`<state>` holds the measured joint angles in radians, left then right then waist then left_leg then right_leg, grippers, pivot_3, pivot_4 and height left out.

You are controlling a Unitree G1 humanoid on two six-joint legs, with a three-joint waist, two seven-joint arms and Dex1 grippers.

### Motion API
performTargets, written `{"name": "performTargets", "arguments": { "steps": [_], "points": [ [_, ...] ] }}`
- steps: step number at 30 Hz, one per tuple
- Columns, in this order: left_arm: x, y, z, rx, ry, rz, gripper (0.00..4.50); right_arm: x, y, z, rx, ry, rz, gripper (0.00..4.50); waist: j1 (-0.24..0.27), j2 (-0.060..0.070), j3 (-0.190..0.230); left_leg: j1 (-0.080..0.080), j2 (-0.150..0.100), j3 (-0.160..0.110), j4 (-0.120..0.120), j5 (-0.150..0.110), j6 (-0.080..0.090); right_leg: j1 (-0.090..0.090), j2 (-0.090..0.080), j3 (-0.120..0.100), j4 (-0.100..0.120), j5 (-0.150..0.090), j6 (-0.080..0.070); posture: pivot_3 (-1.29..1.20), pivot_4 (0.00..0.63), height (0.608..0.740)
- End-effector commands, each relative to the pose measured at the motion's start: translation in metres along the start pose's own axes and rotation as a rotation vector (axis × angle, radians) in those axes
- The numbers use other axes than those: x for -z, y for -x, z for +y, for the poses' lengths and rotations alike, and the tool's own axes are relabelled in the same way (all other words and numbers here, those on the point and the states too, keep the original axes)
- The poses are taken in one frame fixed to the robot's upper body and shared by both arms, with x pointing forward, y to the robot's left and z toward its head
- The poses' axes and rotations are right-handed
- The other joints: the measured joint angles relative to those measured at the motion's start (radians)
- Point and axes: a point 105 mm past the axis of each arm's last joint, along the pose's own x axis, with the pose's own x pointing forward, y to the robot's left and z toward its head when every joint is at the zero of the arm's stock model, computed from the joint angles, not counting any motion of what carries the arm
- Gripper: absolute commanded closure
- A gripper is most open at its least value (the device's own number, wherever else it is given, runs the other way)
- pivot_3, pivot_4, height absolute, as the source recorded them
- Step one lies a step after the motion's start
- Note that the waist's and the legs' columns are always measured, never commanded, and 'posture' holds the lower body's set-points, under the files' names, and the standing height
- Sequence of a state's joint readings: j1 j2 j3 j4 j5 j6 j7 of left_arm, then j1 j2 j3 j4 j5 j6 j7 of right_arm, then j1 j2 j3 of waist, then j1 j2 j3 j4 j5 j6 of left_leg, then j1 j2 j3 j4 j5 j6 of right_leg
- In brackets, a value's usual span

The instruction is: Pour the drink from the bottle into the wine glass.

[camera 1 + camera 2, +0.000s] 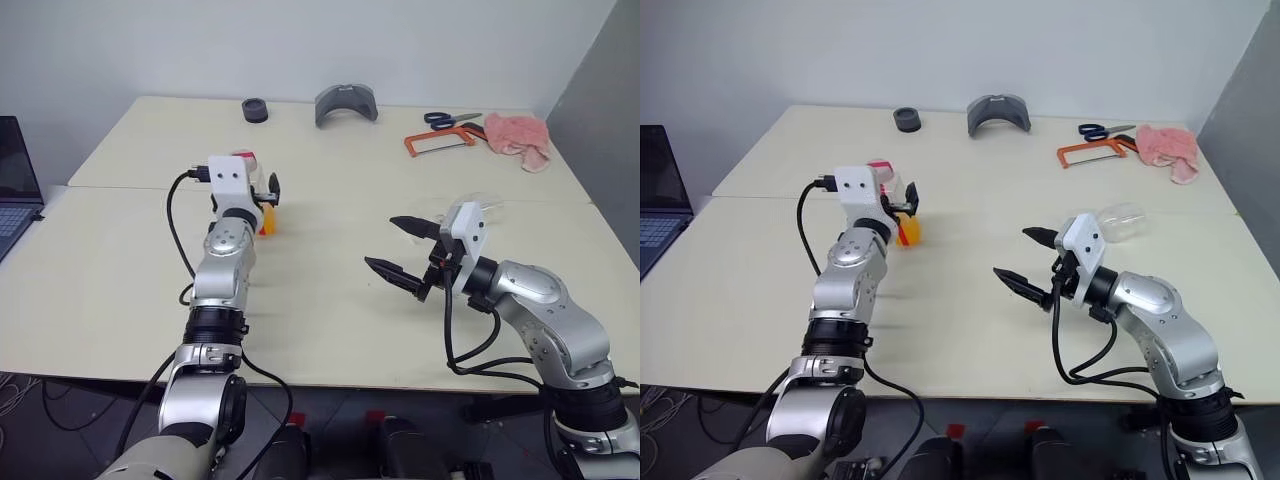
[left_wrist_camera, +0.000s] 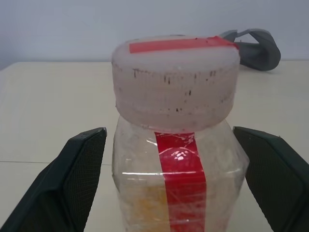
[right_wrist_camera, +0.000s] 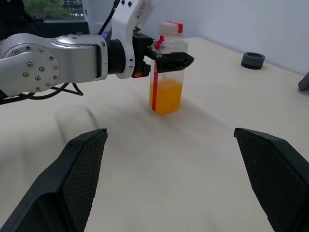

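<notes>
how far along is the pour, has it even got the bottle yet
Early. Done: the open left gripper has its fingers either side of the bottle, which stands capped on the table with the drink inside. Next: closing on it. Left: uncapping, lifting, pouring into the wine glass, which sits behind the open, empty right gripper.

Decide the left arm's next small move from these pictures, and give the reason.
Probably close the left tool on the bottle. Its open fingers already stand on both sides of the bottle's body, just below the cap, with gaps left. The bottle stands upright on the table, the drink low inside.
</notes>
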<state>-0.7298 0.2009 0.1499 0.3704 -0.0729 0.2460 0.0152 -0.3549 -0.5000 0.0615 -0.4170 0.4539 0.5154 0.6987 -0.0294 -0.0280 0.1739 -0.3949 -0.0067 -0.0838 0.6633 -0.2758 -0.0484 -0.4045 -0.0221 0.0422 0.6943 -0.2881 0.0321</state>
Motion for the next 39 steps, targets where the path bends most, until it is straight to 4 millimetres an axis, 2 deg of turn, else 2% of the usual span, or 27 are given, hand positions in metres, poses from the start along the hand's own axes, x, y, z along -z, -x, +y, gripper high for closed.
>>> {"name": "performTargets", "arguments": {
  "steps": [1, 24, 27, 31, 33, 39],
  "points": [
    [-0.0255, -0.0037, -0.0023, 0.005, -0.037, -0.089, 0.03, -0.0109, -0.0010, 0.0010, -0.014, 0.023, -0.034, 0.00, 0.000, 0.000, 0.000, 0.000, 0.000, 0.000, 0.000, 0.000, 0.000, 0.000, 0.000, 0.000, 0.000, 0.000, 0.000, 0.00, 0.150, 0.740],
    [-0.0220, -0.0038, 0.0009, -0.010, -0.080, -0.067, 0.03, -0.0103, -0.0019, -0.0016, -0.011, 0.012, -0.037, 0.00, 0.000, 0.000, 0.000, 0.000, 0.000, 0.000, 0.000, 0.000, 0.000, 0.000, 0.000, 0.000, 0.000, 0.000, 0.000, 0.00, 0.150, 0.740],
    [-0.0223, -0.0044, 0.0014, -0.011, -0.085, -0.066, 0.59, -0.0108, -0.0022, -0.0020, -0.008, 0.009, -0.041, 0.00, 0.000, 0.000, 0.000, 0.000, 0.000, 0.000, 0.000, 0.000, 0.000, 0.000, 0.000, 0.000, 0.000, 0.000, 0.000, 0.00, 0.150, 0.740],
    [-0.0214, -0.0051, 0.0020, -0.013, -0.089, -0.062, 1.88, -0.0109, -0.0024, -0.0025, -0.004, 0.006, -0.043, 0.00, 0.000, 0.000, 0.000, 0.000, 0.000, 0.000, 0.000, 0.000, 0.000, 0.000, 0.000, 0.000, 0.000, 0.000, 0.000, 0.00, 0.150, 0.740],
    [-0.0202, -0.0051, 0.0023, -0.016, -0.091, -0.058, 2.34, -0.0107, -0.0024, -0.0027, -0.003, 0.006, -0.042, 0.00, 0.000, 0.000, 0.000, 0.000, 0.000, 0.000, 0.000, 0.000, 0.000, 0.000, 0.000, 0.000, 0.000, 0.000, 0.000, 0.00, 0.150, 0.740],
    [-0.0179, -0.0044, 0.0015, -0.012, -0.080, -0.058, 2.35, -0.0105, -0.0026, -0.0037, 0.004, 0.006, -0.044, 0.00, 0.000, 0.000, 0.000, 0.000, 0.000, 0.000, 0.000, 0.000, 0.000, 0.000, 0.000, 0.000, 0.000, 0.000, 0.000, 0.00, 0.150, 0.740]
  ]
}}
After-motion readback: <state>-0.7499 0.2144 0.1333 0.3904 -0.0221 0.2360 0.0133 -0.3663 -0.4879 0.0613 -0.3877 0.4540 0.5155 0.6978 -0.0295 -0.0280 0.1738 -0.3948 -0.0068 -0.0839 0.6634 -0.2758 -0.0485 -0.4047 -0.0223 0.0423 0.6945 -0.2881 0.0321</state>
